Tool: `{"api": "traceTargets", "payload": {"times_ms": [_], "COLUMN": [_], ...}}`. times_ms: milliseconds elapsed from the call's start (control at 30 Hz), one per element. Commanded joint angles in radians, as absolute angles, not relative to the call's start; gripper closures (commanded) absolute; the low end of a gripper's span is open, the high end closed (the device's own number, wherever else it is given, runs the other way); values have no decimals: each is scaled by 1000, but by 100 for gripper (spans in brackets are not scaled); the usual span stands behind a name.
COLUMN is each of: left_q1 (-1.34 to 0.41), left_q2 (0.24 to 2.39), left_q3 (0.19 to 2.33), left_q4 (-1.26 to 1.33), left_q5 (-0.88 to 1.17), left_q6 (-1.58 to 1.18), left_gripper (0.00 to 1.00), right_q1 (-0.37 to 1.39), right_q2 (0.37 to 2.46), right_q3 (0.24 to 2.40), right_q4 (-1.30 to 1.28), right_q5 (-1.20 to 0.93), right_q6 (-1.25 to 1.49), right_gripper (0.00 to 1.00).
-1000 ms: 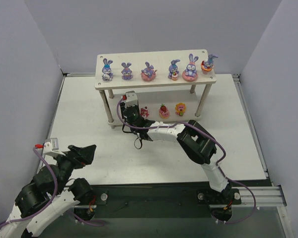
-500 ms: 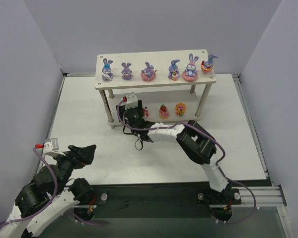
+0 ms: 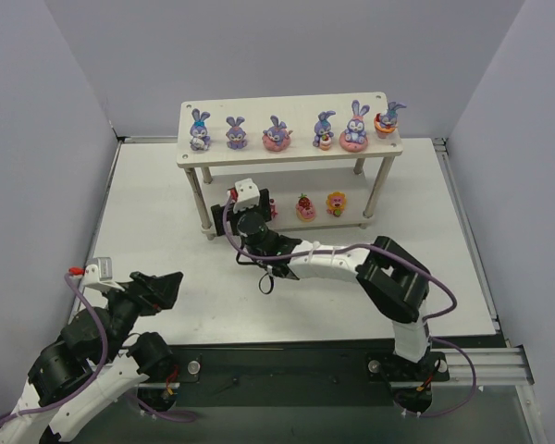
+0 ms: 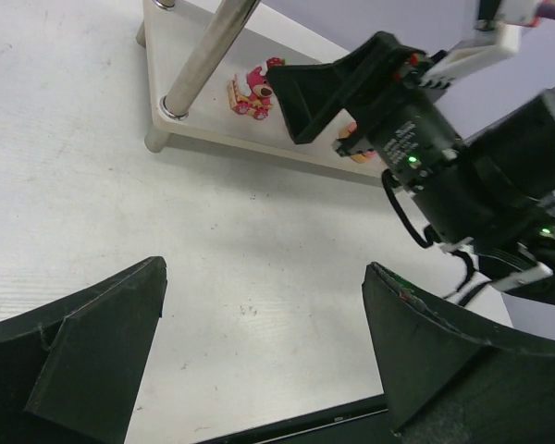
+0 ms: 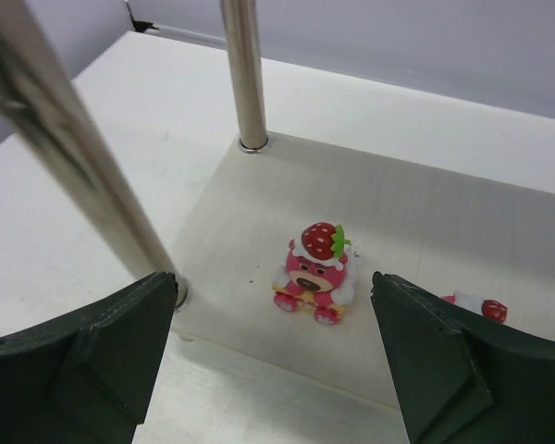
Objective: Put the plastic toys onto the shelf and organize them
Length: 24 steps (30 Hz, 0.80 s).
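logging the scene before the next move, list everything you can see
bunnies: six, purple-blue, in a row on the shelf's top board
cake-like toys: four visible, red/pink/orange, on the shelf's lower board
shelf: one, pale wood, two tiers, far side of the table
table: one, white
left gripper: black, open, empty, over the near left of the table
right gripper: black, open, at the lower board's left end, facing the strawberry-topped toy, not touching it

Six purple bunnies (image 3: 277, 135) stood on the one shelf (image 3: 287, 154). Four red-and-pink cake-like pieces (image 3: 305, 207) showed on its lower board (image 3: 349, 220).
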<state>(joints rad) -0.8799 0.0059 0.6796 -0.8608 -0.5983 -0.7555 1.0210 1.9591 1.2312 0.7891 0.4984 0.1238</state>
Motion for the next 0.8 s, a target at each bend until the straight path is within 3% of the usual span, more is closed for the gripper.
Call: {"api": "traceTargets", "payload": {"times_ms": [0,267,500,767], "left_q1": [-877,-877,-877,-877], "left_q2": [-3,249,460,411], "left_q3": [707,782,896,922], "left_q4": [-819,-825,-824,-799], "left_q5": [-563,-469,-454,-425], "left_q6": [-732,-698,-686,-658], "left_gripper": [3,4,3,3], "right_q1": [1089,1198,1213,1218], "right_q2": [1771,1266,768,589], "right_q3": [1158,976,845,867], "right_q4": [824,131,-208,-397], "right_q5": [581,624,719,747], "right_q6": [77,343,502,532], "right_gripper": [10,15,12,11]}}
